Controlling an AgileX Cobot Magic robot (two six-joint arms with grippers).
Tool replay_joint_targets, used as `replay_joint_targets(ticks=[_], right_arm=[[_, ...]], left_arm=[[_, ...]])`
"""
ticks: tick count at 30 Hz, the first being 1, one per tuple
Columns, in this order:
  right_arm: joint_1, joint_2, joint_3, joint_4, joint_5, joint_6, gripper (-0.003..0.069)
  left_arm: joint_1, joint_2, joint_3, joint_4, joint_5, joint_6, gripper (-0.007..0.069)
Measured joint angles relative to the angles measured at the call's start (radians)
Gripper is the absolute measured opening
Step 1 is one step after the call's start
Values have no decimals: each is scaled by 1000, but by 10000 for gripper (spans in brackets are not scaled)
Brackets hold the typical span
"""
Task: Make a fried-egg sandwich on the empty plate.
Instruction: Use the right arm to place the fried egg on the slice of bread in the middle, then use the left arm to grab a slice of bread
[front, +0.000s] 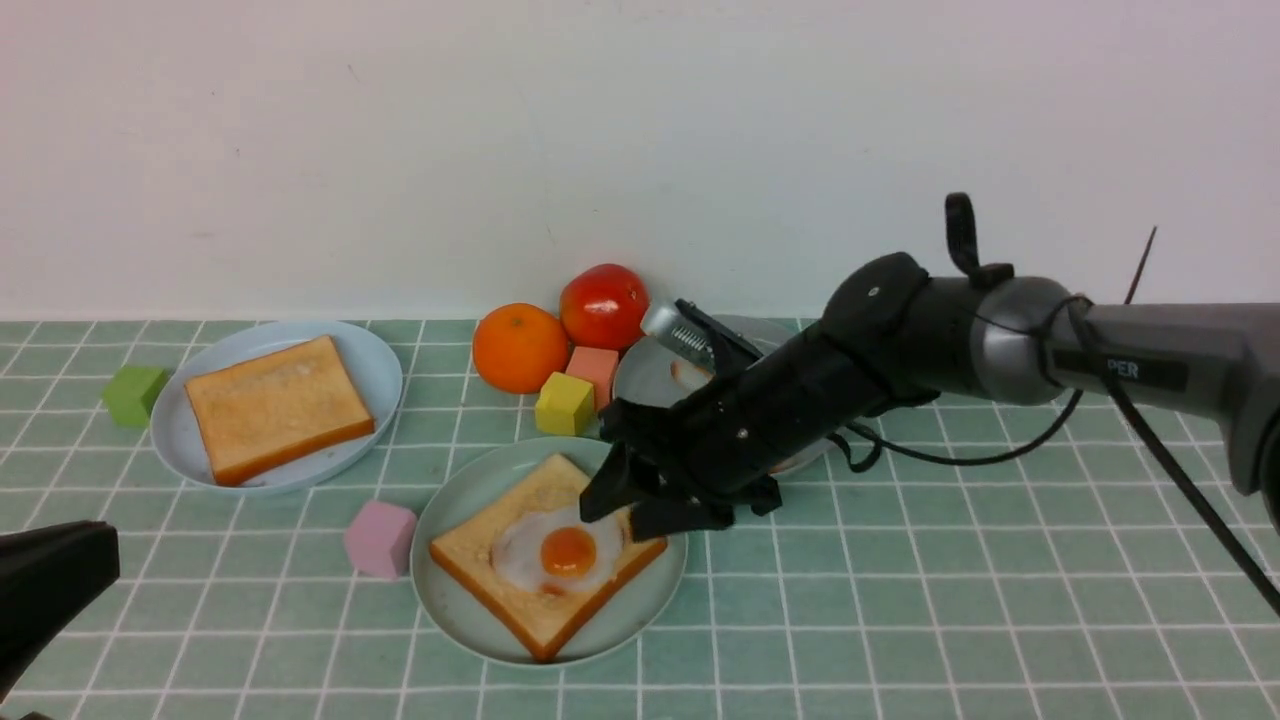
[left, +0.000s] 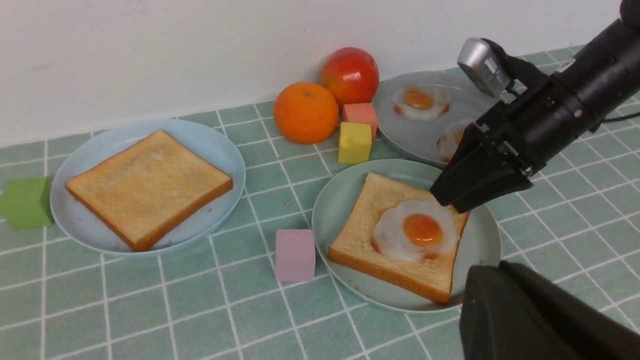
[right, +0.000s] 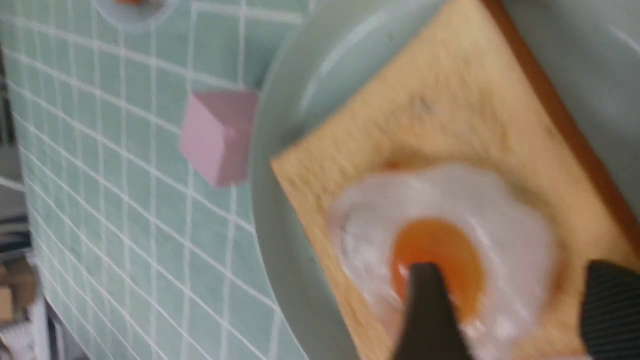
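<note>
The pale sea-green plate (front: 450, 520) holds one toast slice (front: 520, 500) with a fried egg (front: 560, 552) lying flat on it. My right gripper (front: 640, 515) hovers just over the egg's far edge, open, with nothing between its fingers. In the right wrist view one fingertip shows over the yolk and the other over the toast at the egg's edge. The second toast slice (front: 278, 405) lies on the sky-blue plate (front: 380, 370) at the left. My left gripper (front: 60, 570) is a dark shape at the near left, away from both plates; its jaws are shut.
A grey-blue plate (left: 395, 125) with two more fried eggs (left: 420, 100) sits behind my right arm. An orange (front: 520, 347), a tomato (front: 604, 305), and yellow (front: 564, 403) and salmon (front: 594, 368) blocks stand by the wall. A pink block (front: 380, 538) and a green block (front: 134, 394) lie nearby.
</note>
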Motion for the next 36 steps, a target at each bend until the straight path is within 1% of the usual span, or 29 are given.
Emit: replay_joint_targets(ticks=[1, 2, 3, 5, 6, 7, 10, 14, 15, 16, 17, 18, 20, 21, 22, 23, 24, 25, 26, 27, 29, 32, 34, 36], right_arm=[[-11, -10, 0, -21, 14, 1, 473], [-13, -15, 0, -26, 20, 2, 479], [-30, -33, 0, -61, 34, 7, 484], [-60, -100, 0, -145, 71, 27, 462], [-64, -114, 0, -163, 78, 30, 453], [-75, -170, 0, -245, 107, 42, 411], [-78, -302, 0, -412, 183, 79, 279], [-56, -508, 10, -624, 278, 156, 94], [-54, -519, 12, -642, 281, 164, 85], [-43, -605, 38, -698, 291, 191, 26], [-36, -659, 61, -723, 295, 203, 0], [-34, -702, 82, -733, 298, 210, -8], [-29, -798, 139, -751, 300, 223, -12], [-28, -841, 168, -755, 300, 226, -12], [-28, -914, 221, -759, 294, 229, -9], [-28, -925, 229, -760, 292, 230, -8], [-28, -994, 284, -763, 271, 229, -5], [-28, -1041, 321, -763, 251, 229, -2], [-28, -1058, 336, -764, 243, 229, -1], [-28, -1122, 387, -765, 214, 231, 0], [-28, -1179, 431, -766, 189, 232, 0], [-28, -1235, 472, -766, 175, 232, 1], [-28, -1254, 490, -766, 176, 232, 1], [-28, -1257, 495, -766, 183, 232, 1]], left_arm=[[0, 1, 0, -3, 0, 0, 4], [0, 1, 0, -3, 0, 0, 4], [0, 8, 0, -7, 0, -1, 4], [0, 37, 0, -19, -1, -1, 2], [0, 46, 0, -21, -1, -1, 1], [0, 86, 0, -31, -4, -1, -8], [0, 218, -28, -64, -6, -2, -13], [19, 435, -154, -98, 0, 14, -13], [23, 447, -161, -100, 0, 17, -13], [66, 539, -221, -122, 0, 64, -13], [93, 593, -250, -141, 0, 100, -13], [126, 625, -278, -168, 0, 143, -13], [215, 723, -336, -257, 0, 267, -13], [272, 770, -365, -319, 0, 351, -13], [344, 826, -404, -410, 1, 484, -13], [356, 836, -404, -410, 1, 484, -13], [436, 901, -447, -507, 1, 642, -13], [489, 947, -474, -560, 1, 735, -13], [509, 966, -484, -580, 0, 770, -13], [579, 1038, -525, -640, -2, 890, -13], [644, 1116, -572, -672, -9, 988, -13], [702, 1225, -641, -668, -22, 1098, -11], [738, 1296, -698, -634, -25, 1158, 16], [754, 1333, -724, -609, -25, 1178, 49]])
